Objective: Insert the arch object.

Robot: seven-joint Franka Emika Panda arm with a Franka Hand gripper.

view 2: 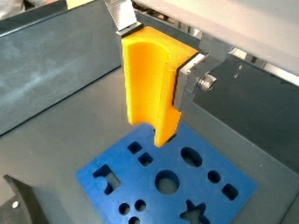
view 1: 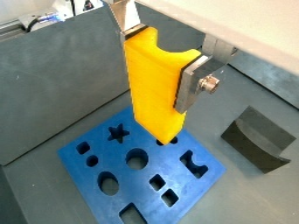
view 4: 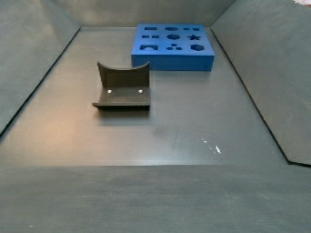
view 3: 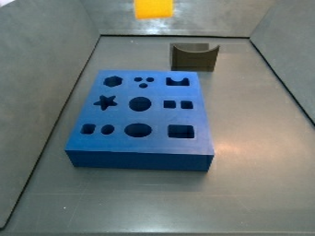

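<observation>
My gripper [view 1: 160,59] is shut on the arch object [view 1: 156,87], a bright orange-yellow block held upright between the silver fingers [view 1: 191,83]. It hangs well above the blue board [view 1: 135,171] with several shaped holes. In a wrist view the arch object [view 2: 149,83] shows its curved hollow, above the blue board [view 2: 170,179]. In a side view only the bottom of the arch object [view 3: 154,8] shows at the upper edge, high above the blue board [view 3: 142,120]. The gripper is out of view in both side views. In one side view the blue board [view 4: 174,47] lies at the far end.
A dark olive-grey block with a U-shaped notch [view 3: 193,56] stands beyond the board; it also shows in a side view [view 4: 122,88] and a wrist view [view 1: 260,137]. Grey walls [view 3: 50,64] enclose the floor on all sides.
</observation>
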